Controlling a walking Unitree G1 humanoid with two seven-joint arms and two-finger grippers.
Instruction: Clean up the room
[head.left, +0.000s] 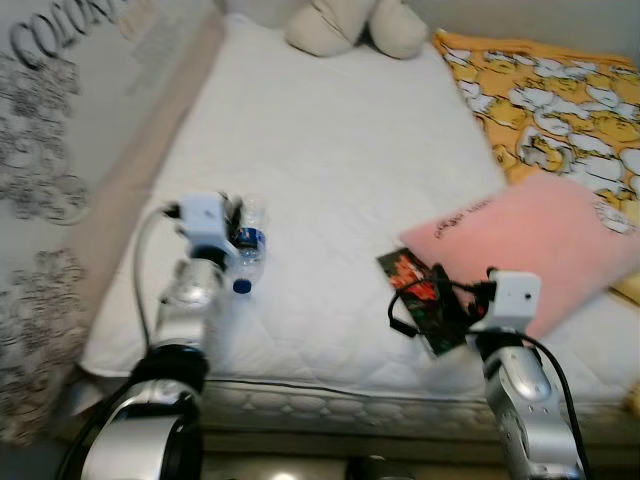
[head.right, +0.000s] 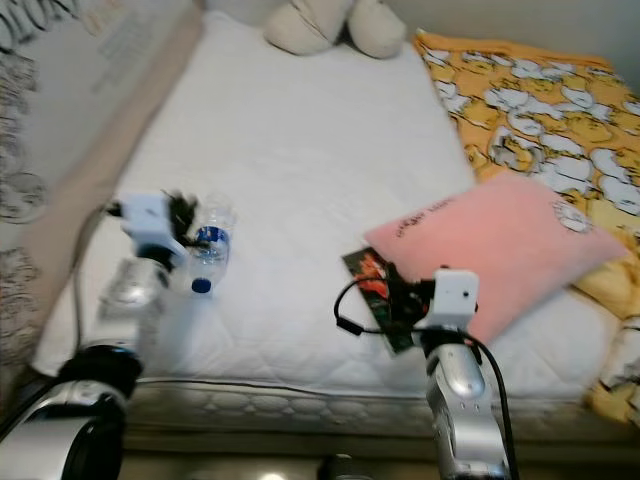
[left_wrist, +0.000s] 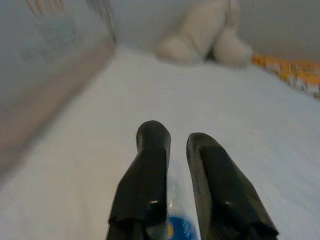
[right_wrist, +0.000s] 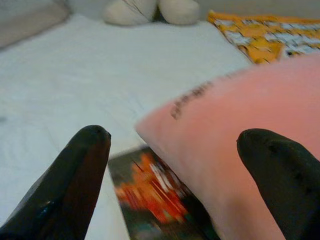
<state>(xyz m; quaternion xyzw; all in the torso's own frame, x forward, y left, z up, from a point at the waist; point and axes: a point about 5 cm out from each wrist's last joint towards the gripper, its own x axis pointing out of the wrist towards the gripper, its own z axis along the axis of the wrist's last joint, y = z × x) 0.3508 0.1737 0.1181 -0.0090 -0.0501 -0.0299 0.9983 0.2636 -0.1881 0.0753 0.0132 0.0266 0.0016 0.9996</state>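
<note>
On the white bed (head.left: 330, 150), left tool (left_wrist: 172, 145) is by a water bottle (head.left: 248, 250); right tool (right_wrist: 172, 150) gapes over a dark packet (head.left: 420, 295).

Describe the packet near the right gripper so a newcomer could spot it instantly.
Start at the white bed and find the big pink pillow by its right edge. The packet lies flat at the pillow's near left corner, just ahead of the open right gripper. It is the only dark, flat item there, printed in red and orange, unlike the clear water bottle across the bed.
</note>
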